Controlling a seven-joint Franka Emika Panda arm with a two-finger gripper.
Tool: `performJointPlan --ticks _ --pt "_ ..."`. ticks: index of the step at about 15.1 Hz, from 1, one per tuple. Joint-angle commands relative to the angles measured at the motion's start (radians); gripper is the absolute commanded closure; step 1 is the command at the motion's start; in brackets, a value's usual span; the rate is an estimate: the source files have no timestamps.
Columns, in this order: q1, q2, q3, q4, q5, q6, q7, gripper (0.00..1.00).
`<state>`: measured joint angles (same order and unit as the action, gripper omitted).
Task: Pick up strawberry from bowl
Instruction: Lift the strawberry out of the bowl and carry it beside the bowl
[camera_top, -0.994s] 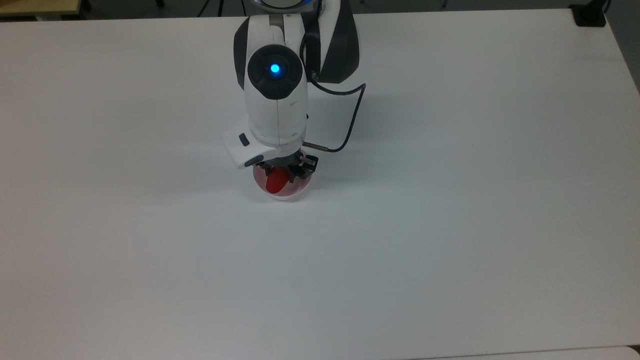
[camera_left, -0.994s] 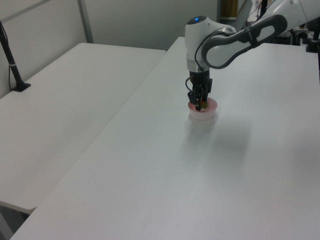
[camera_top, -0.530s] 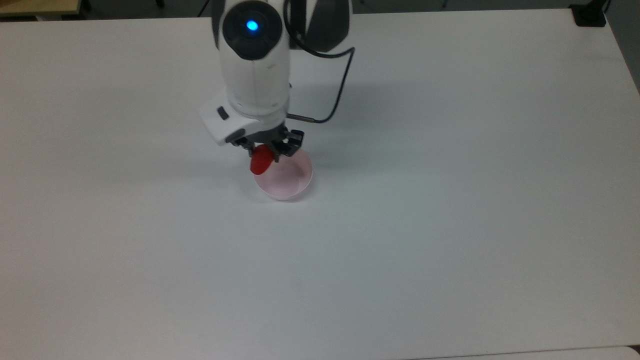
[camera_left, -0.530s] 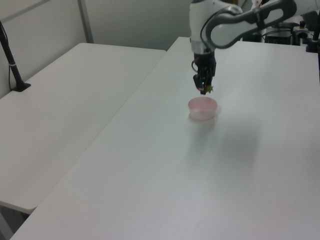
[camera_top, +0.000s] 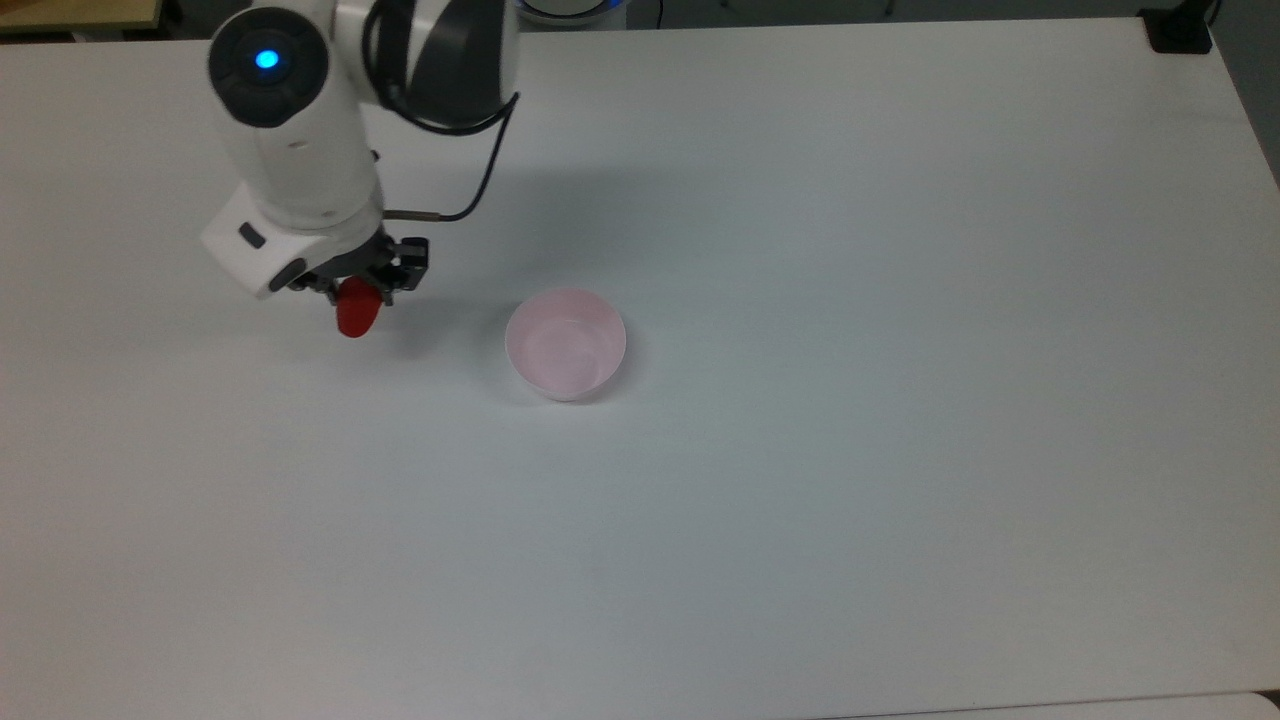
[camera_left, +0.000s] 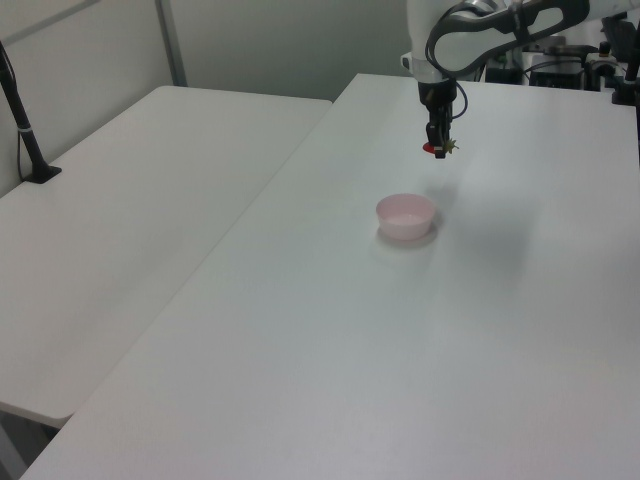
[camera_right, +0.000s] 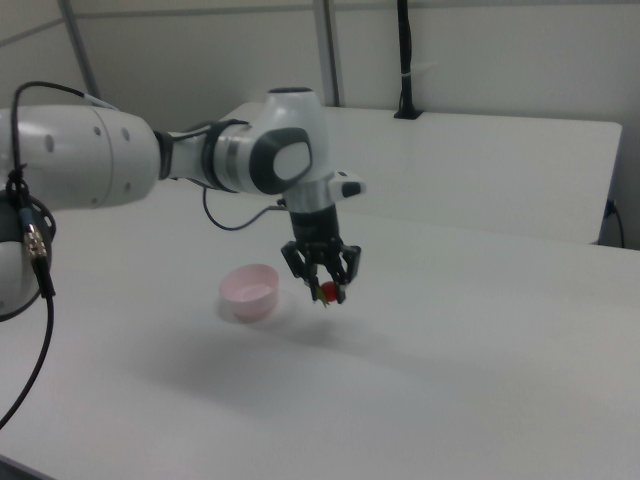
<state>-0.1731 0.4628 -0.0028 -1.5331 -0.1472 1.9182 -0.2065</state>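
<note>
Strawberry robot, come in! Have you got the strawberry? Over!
Pincer shut on strawberry, held above the table. Bowl empty, off to the top view's right of the pincer. Nothing in the way.

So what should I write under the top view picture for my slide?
Robot gripper holds the strawberry above the white table, off to the top view's left of the empty pink bowl.

Soft, even overhead light is washing the white table (camera_top: 850, 450), leaving it bright but without hard glare. The arm (camera_top: 290, 150) is casting a faint, diffuse shadow on the top view's right of itself. The bowl (camera_top: 566, 343) is throwing only a thin shadow. A mild bluish cast is tinting the top view.
</note>
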Motion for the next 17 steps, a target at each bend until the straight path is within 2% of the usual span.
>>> performJointPlan --ticks 1,3,6,9,10,11,12,13,16,17 --pt "-0.040 0.051 0.001 -0.004 -0.050 0.128 -0.079 0.73" --pt "-0.069 0.083 0.001 -0.004 -0.089 0.194 -0.129 0.73" --pt "-0.082 0.118 0.001 -0.004 -0.094 0.260 -0.140 0.70" --pt "-0.085 0.125 0.001 -0.004 -0.097 0.260 -0.152 0.67" --pt "-0.086 0.125 0.001 -0.006 -0.095 0.260 -0.152 0.58" --pt "-0.086 0.125 0.001 -0.006 -0.094 0.260 -0.151 0.41" --pt "-0.086 0.123 0.001 -0.006 -0.094 0.260 -0.146 0.18" --pt "-0.085 0.117 0.001 -0.004 -0.094 0.260 -0.140 0.02" --pt "-0.080 0.059 0.009 -0.009 -0.086 0.245 -0.137 0.00" --pt "-0.072 0.016 0.017 -0.010 -0.081 0.192 -0.122 0.00"
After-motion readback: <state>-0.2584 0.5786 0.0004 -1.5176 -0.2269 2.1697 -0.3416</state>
